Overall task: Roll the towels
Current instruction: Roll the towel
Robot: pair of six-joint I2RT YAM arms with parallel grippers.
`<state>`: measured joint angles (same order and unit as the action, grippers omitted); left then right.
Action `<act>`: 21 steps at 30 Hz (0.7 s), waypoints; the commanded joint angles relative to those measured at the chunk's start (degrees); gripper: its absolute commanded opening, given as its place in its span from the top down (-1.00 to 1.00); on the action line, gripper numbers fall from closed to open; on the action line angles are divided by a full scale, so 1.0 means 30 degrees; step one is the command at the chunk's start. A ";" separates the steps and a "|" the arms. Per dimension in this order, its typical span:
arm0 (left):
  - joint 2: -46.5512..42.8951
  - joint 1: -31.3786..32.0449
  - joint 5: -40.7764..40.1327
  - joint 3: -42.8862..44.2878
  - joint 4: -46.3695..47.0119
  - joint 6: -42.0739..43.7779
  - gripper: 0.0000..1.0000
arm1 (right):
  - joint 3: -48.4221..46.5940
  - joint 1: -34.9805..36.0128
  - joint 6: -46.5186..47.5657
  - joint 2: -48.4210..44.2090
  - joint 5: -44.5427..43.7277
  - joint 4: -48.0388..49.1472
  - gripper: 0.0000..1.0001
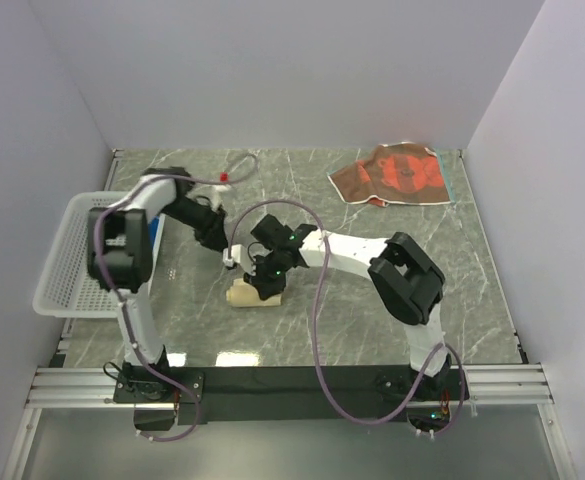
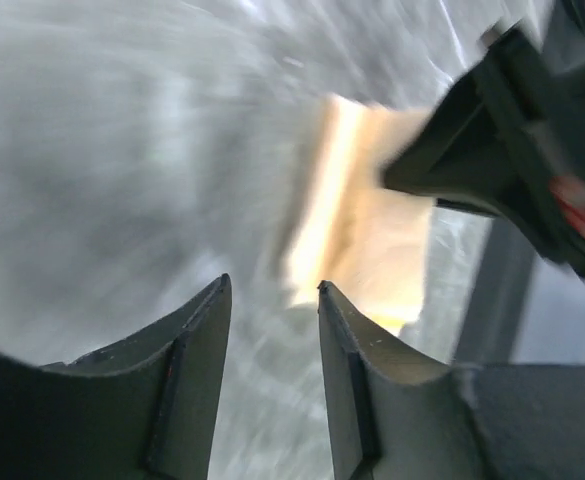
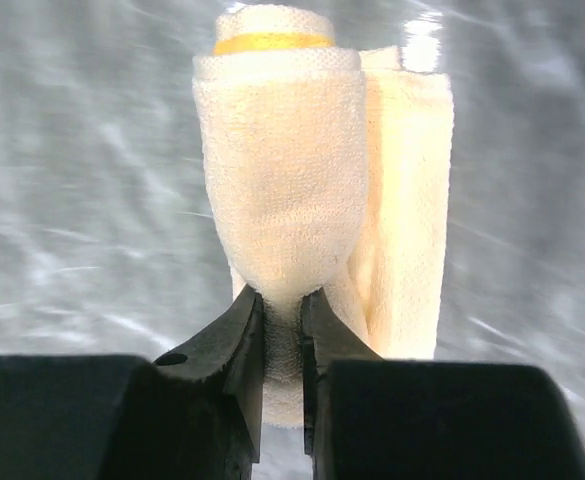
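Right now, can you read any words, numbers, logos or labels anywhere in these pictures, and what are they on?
None: no view shows text that can be read.
On the patterned towel: only brown-and-orange shapes, no letters that can be made out.
On the white basket and the rolled cream-and-yellow towel: no label or print shows.
Left wrist view: motion-blurred, nothing legible.

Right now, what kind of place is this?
Probably a robot test cell, not a home. Plain white walls box in a marble-look table, a left arm and right arm are bolted to a rail at its near edge, and the props are a yellow towel, a patterned towel and a basket.
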<state>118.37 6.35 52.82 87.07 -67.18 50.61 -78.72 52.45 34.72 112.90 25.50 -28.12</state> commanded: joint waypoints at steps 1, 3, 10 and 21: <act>-0.3151 -0.1733 0.1260 -0.0193 0.1999 -0.0840 0.07 | -0.0417 -0.0719 -0.1670 0.2440 0.5382 -0.5446 1.00; -0.4704 -0.2434 0.1174 -0.0863 0.2439 -0.1107 0.05 | -0.1997 -0.1277 -0.1584 0.3991 0.7579 -0.7255 1.00; -1.1673 -0.2411 -0.1518 -0.7501 0.5807 0.0266 -0.14 | -0.6716 -0.2978 -0.0090 0.9002 1.1099 -1.2391 1.00; -2.1495 0.8123 -0.9662 -1.8323 1.3977 0.1147 -0.39 | -0.9882 -0.3799 -0.0912 1.2696 1.2330 -1.4381 1.00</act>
<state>56.88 24.18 32.36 35.29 -35.92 52.84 -107.33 41.21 29.32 145.16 71.50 -69.47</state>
